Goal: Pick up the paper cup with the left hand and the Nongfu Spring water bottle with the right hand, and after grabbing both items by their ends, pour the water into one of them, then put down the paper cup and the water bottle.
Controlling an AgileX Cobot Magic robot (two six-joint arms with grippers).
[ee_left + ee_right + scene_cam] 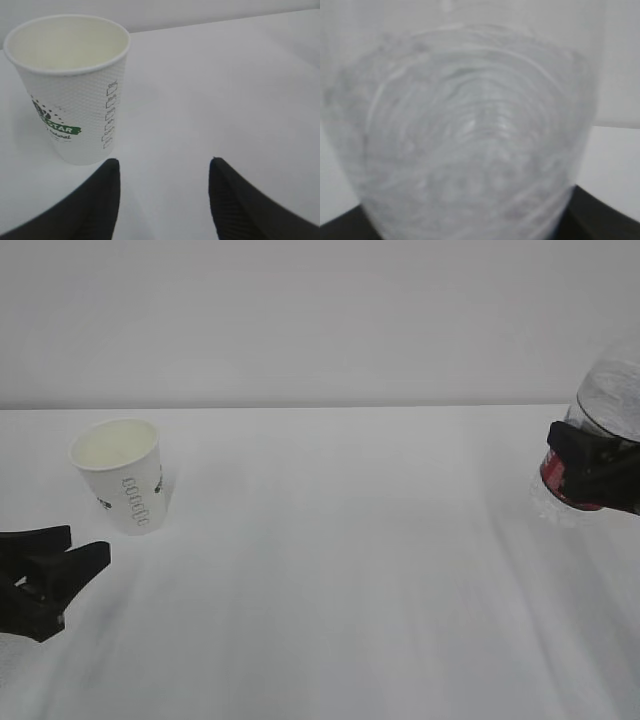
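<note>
The paper cup (pixel 120 480) stands upright on the white table at the left, and its cream inside looks empty in the left wrist view (pixel 75 100). My left gripper (pixel 88 543) is open just in front and to the left of the cup, apart from it, with only bare table between its fingers (pixel 164 162). At the far right edge, my right gripper (pixel 565 460) is shut on the Nongfu Spring water bottle (pixel 610 400) across its red label. The blurred, ribbed bottle (pixel 470 140) fills the right wrist view, with the right gripper (pixel 472 222) around it. Water cannot be made out.
The white table (pixel 350 570) stretches between cup and bottle, with a plain white wall behind it. The bottle leans toward the upper right; I cannot tell whether its base touches the table.
</note>
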